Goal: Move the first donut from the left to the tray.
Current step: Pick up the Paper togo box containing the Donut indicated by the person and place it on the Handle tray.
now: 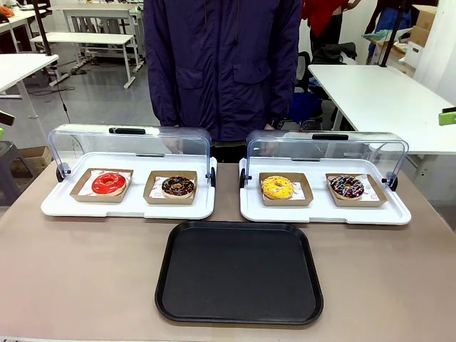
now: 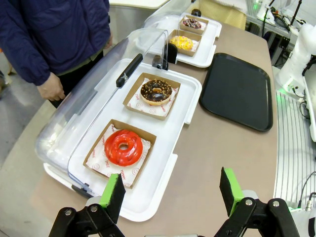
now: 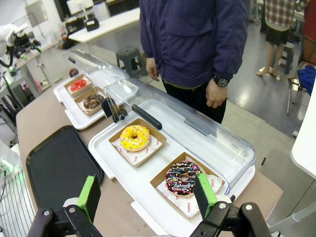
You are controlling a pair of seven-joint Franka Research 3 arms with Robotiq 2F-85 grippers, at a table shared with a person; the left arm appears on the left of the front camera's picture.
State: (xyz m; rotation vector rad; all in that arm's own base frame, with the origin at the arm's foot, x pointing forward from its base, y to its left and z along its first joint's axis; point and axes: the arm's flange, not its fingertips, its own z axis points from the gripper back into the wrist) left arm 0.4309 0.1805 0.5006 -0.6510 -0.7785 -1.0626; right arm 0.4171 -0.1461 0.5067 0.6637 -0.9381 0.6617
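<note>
Front view
Red-glazed donut (image 1: 109,183): rests in a brown cardboard holder at the left end of the left white tray (image 1: 128,208), near the tabletop's far-left corner, with the clear domed lid (image 1: 128,142) swung up and back.
Black tray (image 1: 239,274): flat, matte plastic with rounded corners and a low rim. It lies bare by the middle of the near edge of the tabletop (image 1: 78,271), to the right of the donut.
Person (image 1: 221,64): stands at the far edge in a dark blue jacket.

Left wrist view
Left jaws: spread wide, nothing between the green pads (image 2: 114,191).
Red-glazed donut (image 2: 123,147): lies just ahead of the jaws, toward the left pad. It is a round ring with no long axis, and its square holder sits skewed to the jaws' line. The glaze is glossy and ridged, over a white printed paper liner.
Chocolate donut (image 2: 156,92): sits in the next holder on the same white tray, apart from the red one.
Black tray (image 2: 237,91): lies farther off, across bare tabletop.

Right wrist view
Right jaws: spread wide and empty, above the near rim of the right white tray (image 3: 106,148), close to the yellow donut (image 3: 135,137) and the sprinkled donut (image 3: 182,178).
Red-glazed donut (image 3: 78,85): well apart, at the far end of the other white tray.
Nearer arm: the left, by a clear margin.
Likely hold: the stiff cardboard walls look safer than the soft glaze.
</note>
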